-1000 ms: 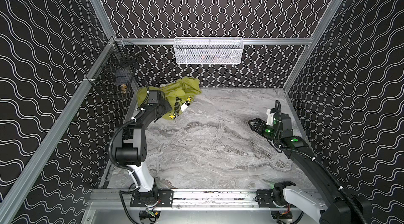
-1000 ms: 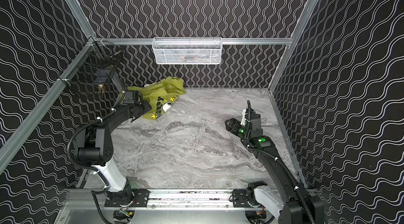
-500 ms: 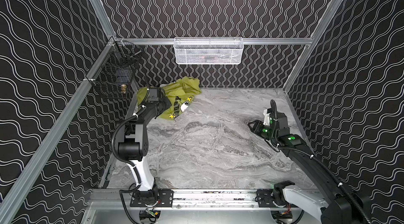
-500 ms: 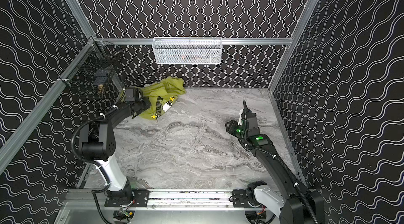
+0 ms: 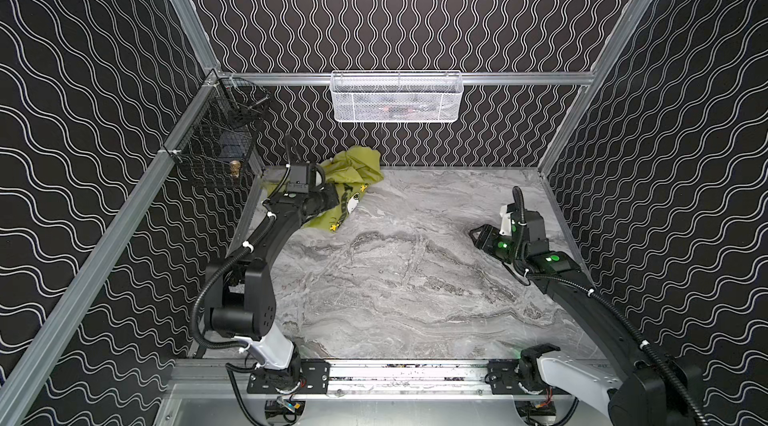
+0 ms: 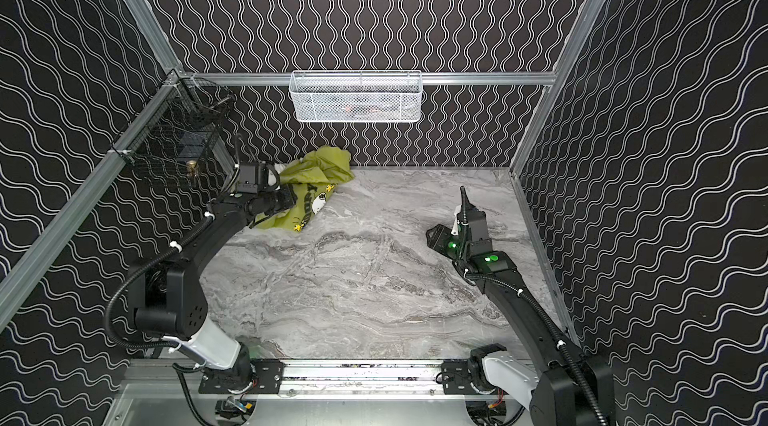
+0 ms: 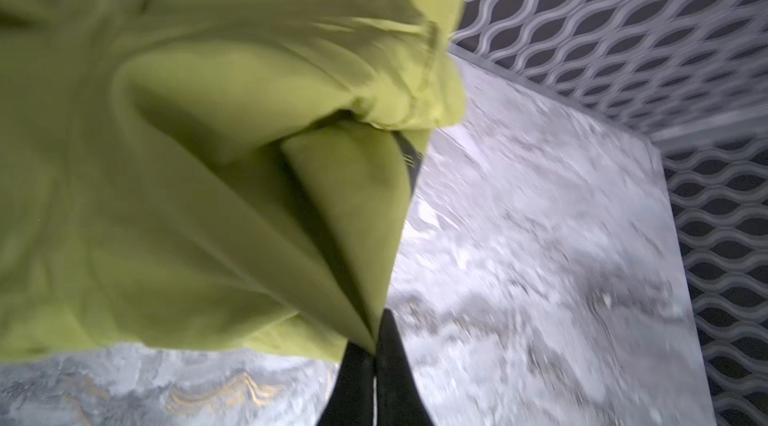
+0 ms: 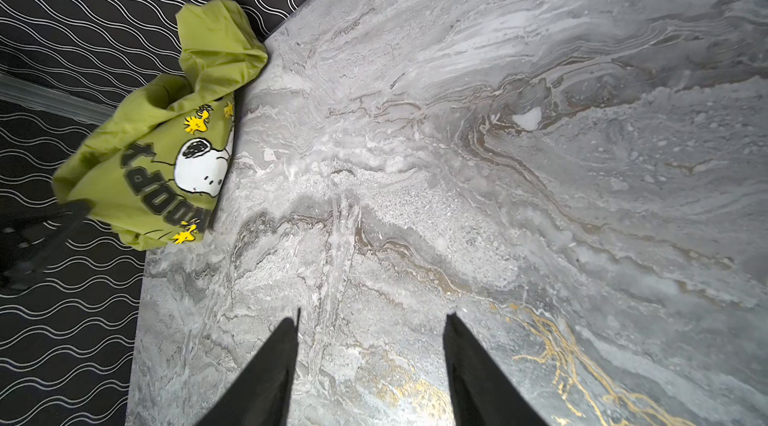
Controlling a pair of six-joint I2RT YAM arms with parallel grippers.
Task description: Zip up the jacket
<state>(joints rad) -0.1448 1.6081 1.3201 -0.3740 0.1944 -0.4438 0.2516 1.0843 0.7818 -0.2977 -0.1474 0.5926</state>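
Between the shut left gripper (image 7: 376,345) tips sits thin lime-green jacket (image 7: 187,203) cloth. Tugging may slip it; the right gripper (image 8: 371,320) is open

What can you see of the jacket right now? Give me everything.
The jacket is thin lime-green fabric with a slight sheen, crumpled in a heap at the far left corner of the table, its top rising in front of the back wall. A white cartoon dog, yellow birds and black lettering show on the side toward the table's middle. The left tool is shut on a fold, cloth stretched taut from it. Zipper, hood and lining cannot be made out.
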